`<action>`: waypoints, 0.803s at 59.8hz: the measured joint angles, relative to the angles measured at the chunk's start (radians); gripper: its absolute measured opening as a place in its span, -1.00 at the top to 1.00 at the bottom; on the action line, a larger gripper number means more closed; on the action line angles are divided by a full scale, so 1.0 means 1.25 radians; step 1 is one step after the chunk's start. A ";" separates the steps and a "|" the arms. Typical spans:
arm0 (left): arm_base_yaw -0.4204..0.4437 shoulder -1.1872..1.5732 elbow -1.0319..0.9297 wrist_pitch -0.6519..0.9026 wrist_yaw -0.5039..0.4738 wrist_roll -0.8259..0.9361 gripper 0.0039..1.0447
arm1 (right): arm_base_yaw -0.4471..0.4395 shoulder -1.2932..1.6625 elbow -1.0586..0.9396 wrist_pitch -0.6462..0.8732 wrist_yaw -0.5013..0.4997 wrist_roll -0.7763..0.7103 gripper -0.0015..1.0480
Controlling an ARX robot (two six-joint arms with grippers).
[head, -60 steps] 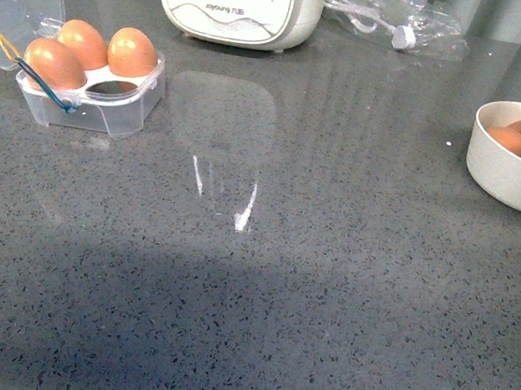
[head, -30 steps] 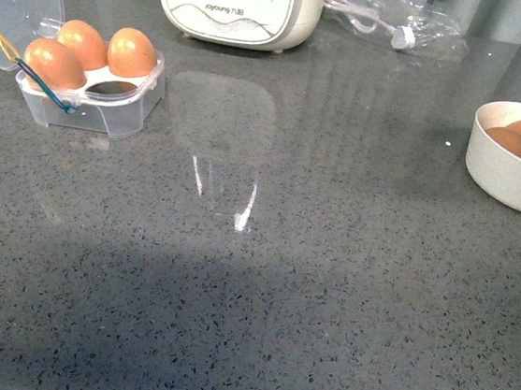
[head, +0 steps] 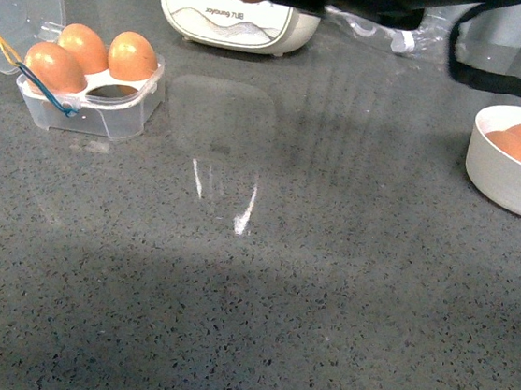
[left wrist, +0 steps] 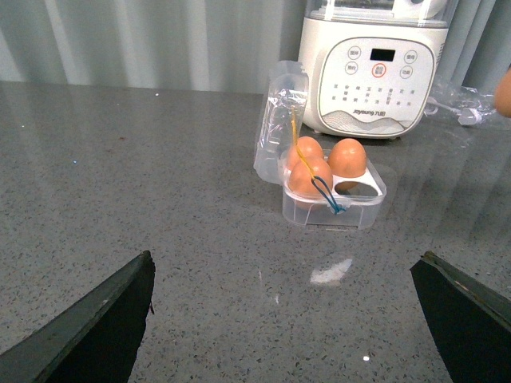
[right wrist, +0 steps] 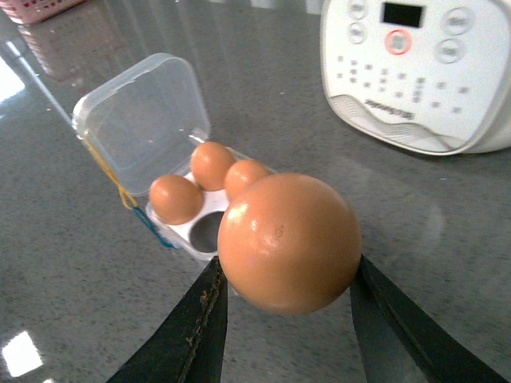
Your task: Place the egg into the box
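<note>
where box [head: 90,100] sits, grey counter [head: 325,287] w/ glare

The white cooker [head: 247,26] at the top of the front view says "Joyoung" on its front. The words by its buttons are too small to read.

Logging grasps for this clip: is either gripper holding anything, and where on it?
The right gripper holds the egg, one finger against each opposite side of the shell. The left gripper is open and empty.
</note>
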 joint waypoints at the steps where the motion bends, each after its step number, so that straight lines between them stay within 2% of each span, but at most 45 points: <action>1: 0.000 0.000 0.000 0.000 0.000 0.000 -0.87 | 0.003 0.006 0.004 0.002 -0.002 0.004 0.27; 13: 0.000 0.000 0.000 0.000 0.000 0.000 -0.87 | 0.057 0.134 0.117 -0.018 0.002 0.042 0.27; 48: 0.000 0.000 0.000 0.000 0.000 0.000 -0.87 | 0.102 0.268 0.271 -0.128 0.012 0.032 0.27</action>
